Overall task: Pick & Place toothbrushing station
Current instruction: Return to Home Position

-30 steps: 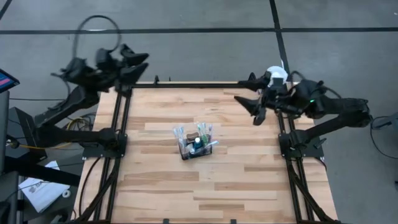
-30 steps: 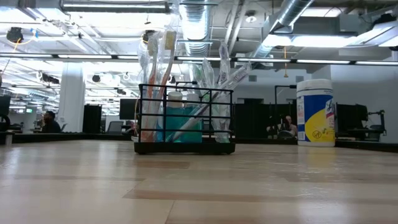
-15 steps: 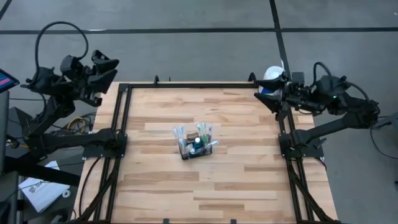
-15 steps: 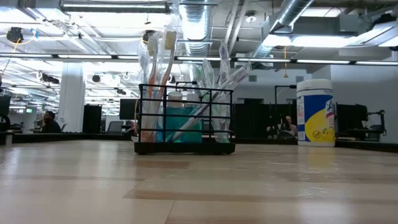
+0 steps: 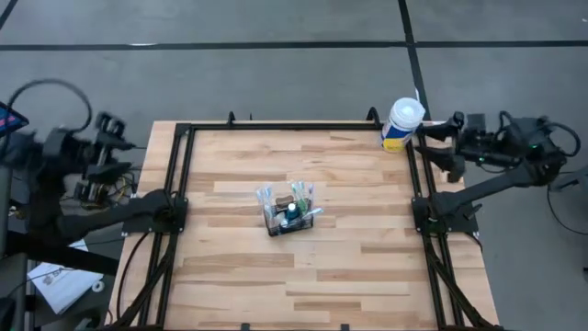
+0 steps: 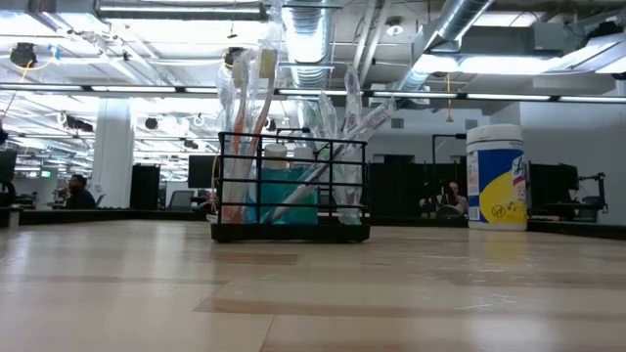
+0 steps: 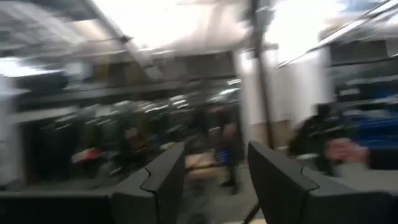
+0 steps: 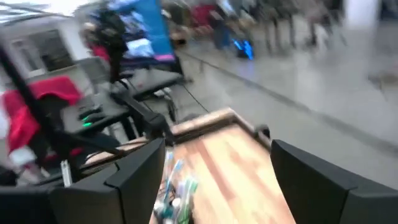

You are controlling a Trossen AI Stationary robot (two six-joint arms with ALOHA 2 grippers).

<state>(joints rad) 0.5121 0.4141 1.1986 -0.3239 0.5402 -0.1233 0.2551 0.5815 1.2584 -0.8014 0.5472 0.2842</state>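
Pale wood counter [image 5: 349, 267] lies bare along its near half, with nothing loose on the boards. At mid-counter sits the station [image 5: 289, 213], upright on its base, its toothbrushes [image 6: 256, 127] standing on end and leaning a little apart in the mesh. It has not shifted over the last second, and neither has the tub [image 5: 401, 123] at the far right corner, well apart from it.

What has changed is the arms. A second ago both hung over the counter's far corners; now both have swung outward, clear of the frame. The right claw [image 5: 439, 147] sits just outside the right rail, beside the tub, which it no longer covers from above. Its wrist view shows the two fingers spread wide with nothing between them. The left claw [image 5: 108, 158] has drawn back farther, well off the far left corner. Its fingers are likewise parted and empty, pointing out into the room.

For the task this reads as the end: everything seems loaded into the station, neither claw carries anything, and the arms look to be folding to rest. What remains is likely only the last of that retreat, with little risk to the station since neither arm is near it. Beyond the far edge, the low view shows an open office hall with desks and ceiling ducts
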